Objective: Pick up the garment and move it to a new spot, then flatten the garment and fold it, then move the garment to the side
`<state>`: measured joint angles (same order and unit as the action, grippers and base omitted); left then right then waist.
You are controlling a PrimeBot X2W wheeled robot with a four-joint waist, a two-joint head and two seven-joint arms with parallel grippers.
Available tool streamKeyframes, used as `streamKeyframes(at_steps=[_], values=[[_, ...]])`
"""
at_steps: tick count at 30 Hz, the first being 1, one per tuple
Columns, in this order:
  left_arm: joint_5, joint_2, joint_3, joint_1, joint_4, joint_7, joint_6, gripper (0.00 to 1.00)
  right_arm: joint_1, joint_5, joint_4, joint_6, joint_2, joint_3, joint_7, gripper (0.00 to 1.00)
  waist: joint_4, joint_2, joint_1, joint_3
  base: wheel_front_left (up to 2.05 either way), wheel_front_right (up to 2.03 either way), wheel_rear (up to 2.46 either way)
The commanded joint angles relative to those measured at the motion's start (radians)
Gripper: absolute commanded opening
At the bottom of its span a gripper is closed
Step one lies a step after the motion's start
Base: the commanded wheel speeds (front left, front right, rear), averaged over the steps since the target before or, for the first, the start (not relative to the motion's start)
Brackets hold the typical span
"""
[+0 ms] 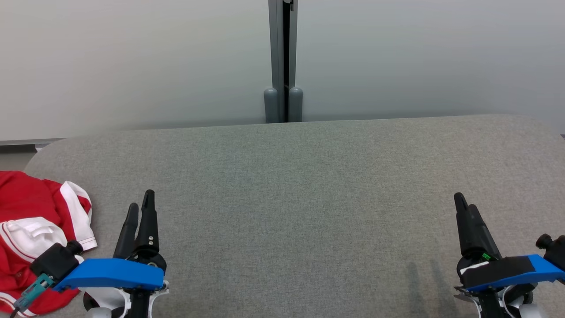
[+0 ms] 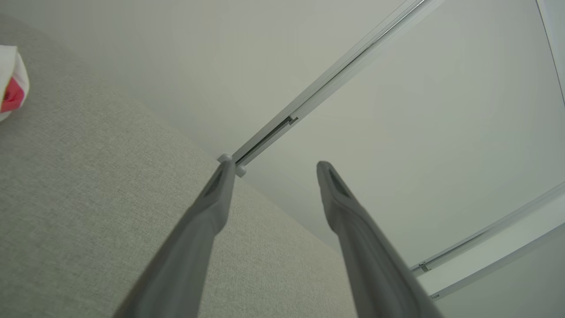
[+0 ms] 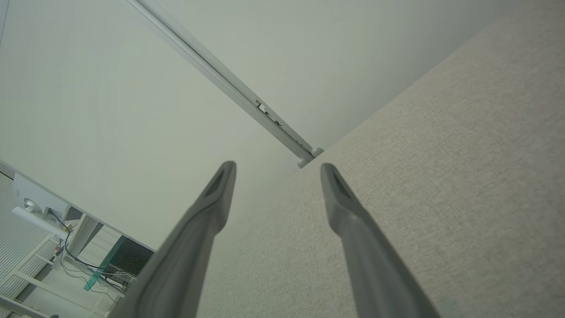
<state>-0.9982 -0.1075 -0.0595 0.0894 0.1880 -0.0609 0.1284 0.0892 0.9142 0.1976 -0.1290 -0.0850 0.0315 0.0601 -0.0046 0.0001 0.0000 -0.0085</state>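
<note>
The red and white shirt lies in a heap at the left end of the grey table, just beside the left gripper. That gripper and the right gripper both have their fingers spread apart and hold nothing.

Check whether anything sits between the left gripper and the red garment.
Nothing visible does. The red garment lies crumpled at the left edge of the table, just left of the open left gripper, with only bare grey surface between them.
</note>
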Motion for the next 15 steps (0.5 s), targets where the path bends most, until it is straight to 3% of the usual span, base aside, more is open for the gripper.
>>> streamKeyframes(at_steps=[1, 15], values=[[0.03, -0.012, -0.008, 0.016, -0.012, -0.008, 0.002, 1.0, 0.016, -0.032, -0.014, -0.002, -0.013, -0.004, 0.009, 1.0, 0.0, -0.0001, 0.0, -0.001, 0.0, 0.0, 0.0], [0.257, -0.038, -0.047, 0.004, 0.017, -0.053, 0.002, 1.0, 0.022, -0.276, 0.012, -0.002, -0.029, -0.025, 0.052, 1.0, -0.003, -0.0001, 0.0, -0.007, 0.0, 0.0, 0.0]])
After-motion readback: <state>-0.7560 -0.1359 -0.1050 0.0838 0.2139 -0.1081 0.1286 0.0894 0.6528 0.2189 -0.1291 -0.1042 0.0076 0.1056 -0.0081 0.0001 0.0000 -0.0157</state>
